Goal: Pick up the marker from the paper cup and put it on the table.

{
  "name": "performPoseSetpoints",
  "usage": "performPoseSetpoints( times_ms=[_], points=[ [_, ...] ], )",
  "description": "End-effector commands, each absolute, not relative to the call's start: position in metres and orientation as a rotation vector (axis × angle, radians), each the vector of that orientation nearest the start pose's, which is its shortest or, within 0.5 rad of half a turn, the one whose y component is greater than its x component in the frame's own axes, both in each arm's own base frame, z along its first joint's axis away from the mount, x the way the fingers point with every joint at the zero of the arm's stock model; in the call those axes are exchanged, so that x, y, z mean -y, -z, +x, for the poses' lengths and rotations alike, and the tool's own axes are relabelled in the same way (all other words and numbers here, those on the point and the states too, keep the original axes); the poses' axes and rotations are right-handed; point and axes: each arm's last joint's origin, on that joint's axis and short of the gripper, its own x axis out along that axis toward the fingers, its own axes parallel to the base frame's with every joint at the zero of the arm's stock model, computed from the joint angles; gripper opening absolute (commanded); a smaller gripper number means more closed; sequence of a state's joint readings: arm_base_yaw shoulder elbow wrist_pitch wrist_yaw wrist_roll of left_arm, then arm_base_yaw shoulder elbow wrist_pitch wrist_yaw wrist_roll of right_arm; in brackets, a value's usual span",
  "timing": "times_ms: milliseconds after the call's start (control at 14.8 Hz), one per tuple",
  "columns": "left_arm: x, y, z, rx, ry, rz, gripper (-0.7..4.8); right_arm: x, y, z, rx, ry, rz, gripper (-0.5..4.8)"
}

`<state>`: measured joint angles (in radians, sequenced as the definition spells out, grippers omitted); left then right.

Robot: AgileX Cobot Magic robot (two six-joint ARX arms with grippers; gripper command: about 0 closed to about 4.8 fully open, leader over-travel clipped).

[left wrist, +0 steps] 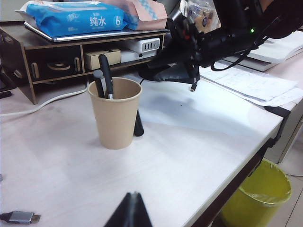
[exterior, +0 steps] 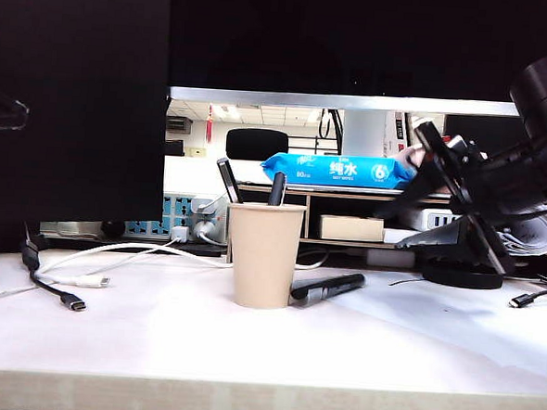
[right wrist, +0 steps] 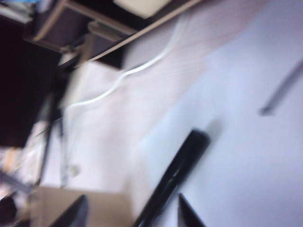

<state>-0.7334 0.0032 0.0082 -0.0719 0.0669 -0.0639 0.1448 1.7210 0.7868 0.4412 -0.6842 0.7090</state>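
Observation:
The black marker [exterior: 327, 288] lies flat on the white table [exterior: 385, 360], touching the right side of the beige paper cup [exterior: 264, 256]. A slim pen [exterior: 228, 180] and a round-tipped marker [exterior: 277, 188] stand in the cup. My right gripper [exterior: 422, 182] hangs blurred above the table to the right of the cup, jaws half open and empty. In the right wrist view its fingers [right wrist: 132, 208] straddle the marker [right wrist: 175, 177] beside the cup [right wrist: 80, 208] without touching it. My left gripper [left wrist: 134, 195] is shut, well to the left of the cup [left wrist: 115, 116], where the marker [left wrist: 138, 125] peeks out behind.
White and black cables [exterior: 74, 276] trail over the table's left. A wooden shelf with a blue wipes pack [exterior: 341, 169] stands behind the cup. A black round base [exterior: 462, 272] and a cable end [exterior: 532, 298] sit at the right. Papers [left wrist: 255, 80] lie near the edge above a yellow bin [left wrist: 255, 198].

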Motion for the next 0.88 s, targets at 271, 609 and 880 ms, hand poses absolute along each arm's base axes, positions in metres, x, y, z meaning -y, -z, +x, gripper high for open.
performPoseSetpoints(
  times_ms=[271,609,880],
  points=[
    [0.066,-0.160,0.071,-0.083,0.798,-0.036,-0.06,-0.065,-0.204,0.320,-0.595,-0.849,0.729,-0.06],
    [0.066,-0.160,0.071,-0.083,0.799,-0.036,-0.06,-0.050,-0.279,0.279,-0.241,-0.893,0.463,-0.06],
    [0.066,-0.160,0.071,-0.083,0.797,-0.037,-0.06,-0.033,-0.269,0.199,0.001,-0.501,0.285,-0.06]
  ],
)
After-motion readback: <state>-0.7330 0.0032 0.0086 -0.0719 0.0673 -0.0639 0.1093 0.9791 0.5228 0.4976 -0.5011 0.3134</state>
